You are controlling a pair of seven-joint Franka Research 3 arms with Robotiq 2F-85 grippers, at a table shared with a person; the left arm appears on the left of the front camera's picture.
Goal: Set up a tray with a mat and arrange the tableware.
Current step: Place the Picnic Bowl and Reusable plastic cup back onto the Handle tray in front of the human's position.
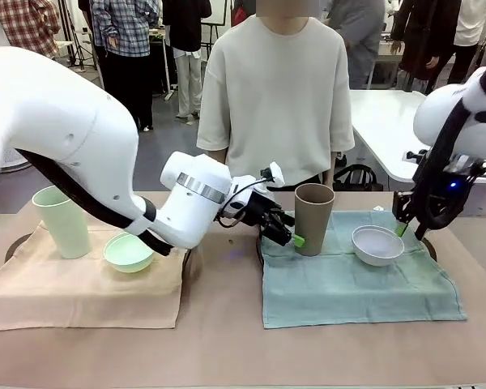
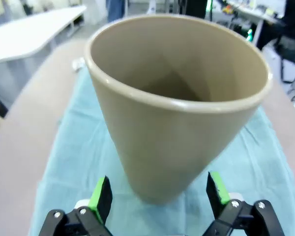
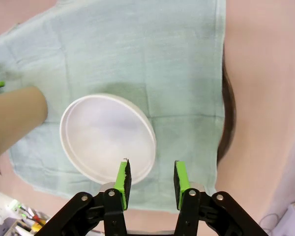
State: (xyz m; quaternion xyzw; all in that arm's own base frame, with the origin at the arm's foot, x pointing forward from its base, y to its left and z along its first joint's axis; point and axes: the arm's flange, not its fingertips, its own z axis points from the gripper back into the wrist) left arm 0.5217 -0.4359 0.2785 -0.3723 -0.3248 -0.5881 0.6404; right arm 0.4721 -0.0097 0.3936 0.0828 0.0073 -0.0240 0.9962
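The tan-brown tumbler (image 1: 314, 217) stands upright on the teal mat (image 1: 356, 284). My left gripper (image 1: 287, 232) is open at its foot, and in the left wrist view the tumbler (image 2: 177, 113) rises between the green pads (image 2: 101, 192) with a gap on each side. The white bowl (image 1: 378, 245) sits on the same mat to the right. My right gripper (image 1: 405, 220) hangs over the bowl's far right edge. In the right wrist view its jaws (image 3: 152, 174) stand apart above the rim of the bowl (image 3: 107, 137), gripping nothing. A mint tumbler (image 1: 61, 220) and a mint bowl (image 1: 130, 252) rest on the beige mat (image 1: 81, 288).
Dark tray rims (image 1: 16, 243) (image 3: 226, 123) peek out from under both mats. A person in a cream shirt (image 1: 275, 89) stands at the far side of the table. A white table (image 1: 389, 121) lies beyond at the right. Bare brown tabletop runs along the near edge.
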